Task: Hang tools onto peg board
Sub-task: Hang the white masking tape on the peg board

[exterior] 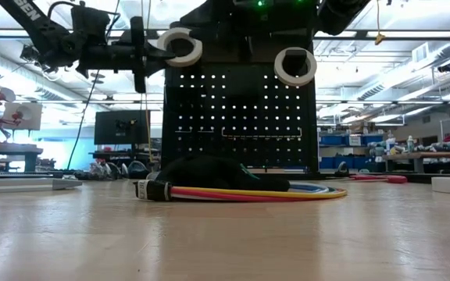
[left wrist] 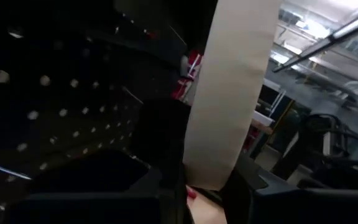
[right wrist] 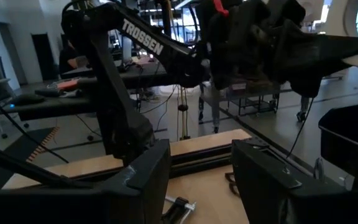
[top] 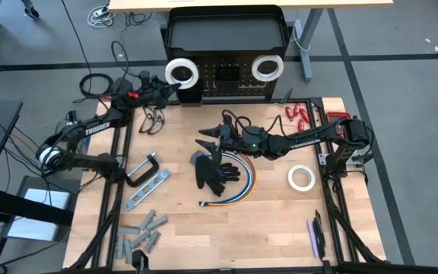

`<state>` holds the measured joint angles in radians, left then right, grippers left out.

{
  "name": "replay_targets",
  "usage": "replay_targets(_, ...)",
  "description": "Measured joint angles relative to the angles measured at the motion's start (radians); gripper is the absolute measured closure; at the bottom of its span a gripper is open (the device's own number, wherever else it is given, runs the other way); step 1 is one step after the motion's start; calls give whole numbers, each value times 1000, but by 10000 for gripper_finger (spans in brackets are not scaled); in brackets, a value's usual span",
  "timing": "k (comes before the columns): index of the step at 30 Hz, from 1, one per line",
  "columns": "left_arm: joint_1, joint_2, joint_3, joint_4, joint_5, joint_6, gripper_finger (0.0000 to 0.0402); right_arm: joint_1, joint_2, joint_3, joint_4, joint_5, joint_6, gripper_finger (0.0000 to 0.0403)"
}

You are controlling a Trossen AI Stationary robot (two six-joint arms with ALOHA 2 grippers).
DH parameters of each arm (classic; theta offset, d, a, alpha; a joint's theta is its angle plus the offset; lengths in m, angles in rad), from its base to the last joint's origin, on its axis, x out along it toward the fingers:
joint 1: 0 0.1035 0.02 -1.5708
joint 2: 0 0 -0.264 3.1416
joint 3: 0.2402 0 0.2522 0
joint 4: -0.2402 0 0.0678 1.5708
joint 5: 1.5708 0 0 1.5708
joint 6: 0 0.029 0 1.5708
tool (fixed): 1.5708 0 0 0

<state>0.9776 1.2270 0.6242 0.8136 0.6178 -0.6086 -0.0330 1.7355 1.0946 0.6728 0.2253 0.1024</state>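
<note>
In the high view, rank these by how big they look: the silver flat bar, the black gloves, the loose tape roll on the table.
1. Black gloves.
2. Silver flat bar, long but narrow, so close to the tape roll.
3. Loose tape roll, barely smallest.

One camera looks straight down on my surface; another sits level with it, both sharing the peg board.
</note>
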Motion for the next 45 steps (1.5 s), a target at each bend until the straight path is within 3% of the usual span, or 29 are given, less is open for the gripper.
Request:
replay_targets(5, 18, 27, 58, -99, 2, -30, 330, -2, 0, 0, -2, 0, 0, 226)
replay_targets(24, 65, 150, 120, -60, -17, -152, 319, -3, 0, 0, -45, 0, 0, 228)
replay_targets(31, 70, 150, 120, -62, -22, -135, 262, -4, 0, 0, -46, 8, 19, 219)
replay_targets(45, 90, 148, 119, -102, 16, -10, 253, -4, -4, 0, -107, 17, 12, 211)
